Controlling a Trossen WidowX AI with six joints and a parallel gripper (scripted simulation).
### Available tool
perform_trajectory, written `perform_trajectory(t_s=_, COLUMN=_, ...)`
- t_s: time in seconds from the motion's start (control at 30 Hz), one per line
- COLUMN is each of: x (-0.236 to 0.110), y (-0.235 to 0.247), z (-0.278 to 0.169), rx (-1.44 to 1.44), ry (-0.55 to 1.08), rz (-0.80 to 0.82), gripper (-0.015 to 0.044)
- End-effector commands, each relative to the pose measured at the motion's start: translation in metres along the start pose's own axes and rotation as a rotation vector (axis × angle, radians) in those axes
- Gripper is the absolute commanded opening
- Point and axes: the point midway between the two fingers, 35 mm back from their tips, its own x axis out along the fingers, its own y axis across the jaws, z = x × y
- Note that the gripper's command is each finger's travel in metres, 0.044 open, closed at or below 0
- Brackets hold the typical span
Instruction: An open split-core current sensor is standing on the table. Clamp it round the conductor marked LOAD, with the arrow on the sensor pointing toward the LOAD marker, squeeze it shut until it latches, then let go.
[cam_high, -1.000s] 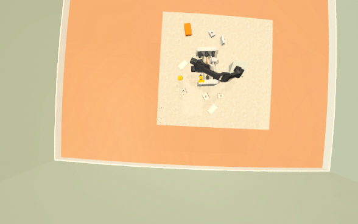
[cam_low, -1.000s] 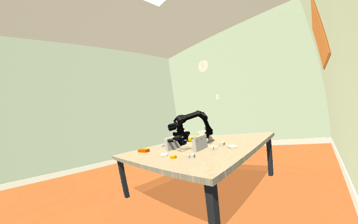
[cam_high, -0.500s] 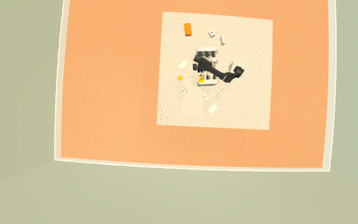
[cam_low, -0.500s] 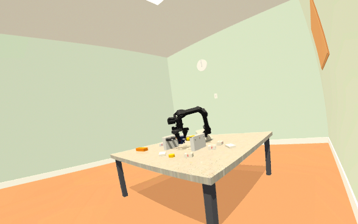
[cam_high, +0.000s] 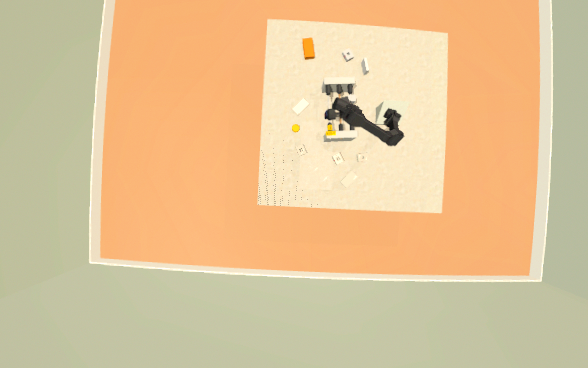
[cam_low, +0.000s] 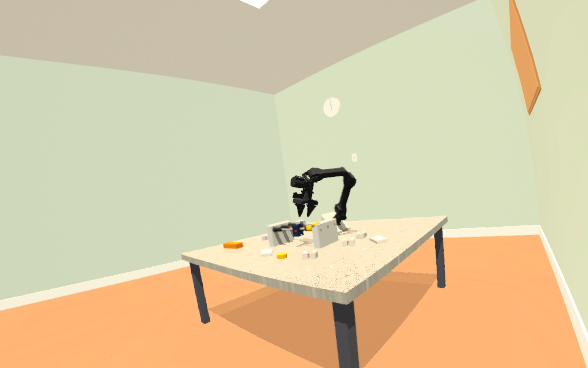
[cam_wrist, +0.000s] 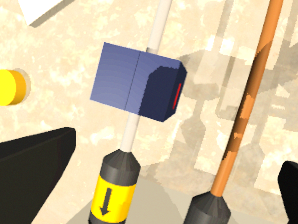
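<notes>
I had the end effector (cam_low: 305, 204) spread wide and empty above the counter (cam_low: 350, 280). The blue sensor (cam_wrist: 139, 82) sat directly below it, closed round the pale conductor (cam_wrist: 168, 3), whose long axis ran down toward the yellow arrow-marked sleeve (cam_wrist: 113, 196).

The top view looks straight down from high overhead, taking in the whole table (cam_high: 420, 190) and surrounding floor. The exterior view faces the table (cam_low: 350, 285) from a low, distant corner. The wrist view looks down close on the blue sensor (cam_wrist: 136, 82), shared with the exterior view (cam_low: 299, 229).
</notes>
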Motion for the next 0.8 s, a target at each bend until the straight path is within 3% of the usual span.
perform_trajectory(t_s=0.0, x=-0.012, y=-0.008, z=-0.036, rx=-0.150, ry=-0.196, rz=-0.002, gripper=0.0440)
perform_trajectory(t_s=0.3, x=-0.051, y=-0.033, z=-0.089, rx=-0.397, ry=-0.633, rz=0.126, gripper=0.0440)
perform_trajectory(t_s=0.77, x=-0.051, y=-0.029, z=-0.091, rx=-0.399, ry=-0.599, rz=0.124, gripper=0.0440)
